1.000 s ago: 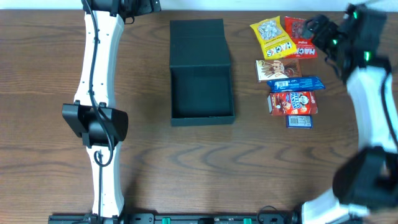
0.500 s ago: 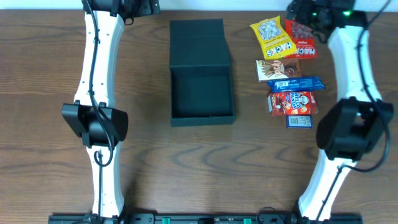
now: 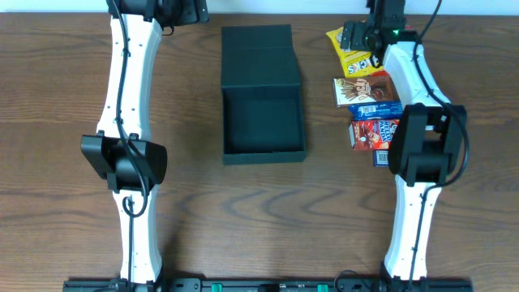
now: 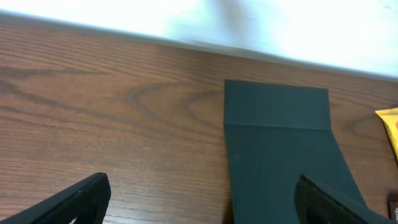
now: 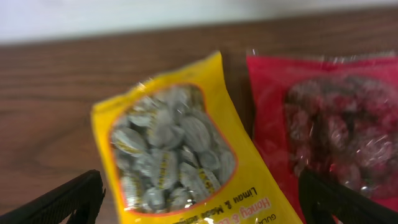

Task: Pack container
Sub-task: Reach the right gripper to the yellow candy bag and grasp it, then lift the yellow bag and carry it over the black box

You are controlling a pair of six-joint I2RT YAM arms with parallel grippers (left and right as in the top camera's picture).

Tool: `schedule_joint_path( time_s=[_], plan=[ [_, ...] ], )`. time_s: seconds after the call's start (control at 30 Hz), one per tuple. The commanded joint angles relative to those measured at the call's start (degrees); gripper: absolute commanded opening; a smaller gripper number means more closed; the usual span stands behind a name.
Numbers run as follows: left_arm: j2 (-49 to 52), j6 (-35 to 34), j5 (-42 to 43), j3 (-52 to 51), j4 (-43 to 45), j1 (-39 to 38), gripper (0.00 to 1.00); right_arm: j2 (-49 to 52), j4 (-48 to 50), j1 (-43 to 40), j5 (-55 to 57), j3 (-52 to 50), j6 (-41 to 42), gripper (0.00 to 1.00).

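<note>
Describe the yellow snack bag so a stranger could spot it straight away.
Find the dark open box on the wooden table; snack packets line up to its right. The yellow bag lies at the far end of that line, beside a red bag. Only it is yellow, with a window showing silvery wrapped sweets.

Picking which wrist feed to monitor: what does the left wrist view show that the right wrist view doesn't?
Left wrist only: the container, its dark flap lid laid open on the table. Right wrist only: the red packet, lying beside the yellow packet. Both: the wood-grain table, at least a sliver of that yellow packet, and each view's own open claw, the left claw and the right claw.
</note>
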Motion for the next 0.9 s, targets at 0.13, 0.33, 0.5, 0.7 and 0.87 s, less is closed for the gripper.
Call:
schedule_joint_path(
  time_s=[0.13,0.33,0.5,0.7,0.87],
  plan=[
    [-0.9,1.3,-0.6,0.8,-0.4,0.1,0.95,2.8,-0.8,0.3,2.3,1.0,-0.8,0.99],
    [-0.9,2.0,-0.6,0.8,-0.4,0.1,0.95,4.7,-2.8,0.3,2.3,1.0,-0.8,0.98],
    [-0.9,2.3,-0.6,0.8,-0.4,0.1,0.95,5.0,-3.3,0.3,2.3,1.0,-0.8,0.78],
    [-0.9,2.4,-0.7,0.8,-0.4,0.2,0.95,5.0,-3.3,0.5,2.3,1.0,0.7,0.24],
    [-0.9,2.4,-0.7,0.8,-0.4,0.2,0.95,5.0,-4.0,0.8,2.3,1.0,0.7,0.07]
  ],
)
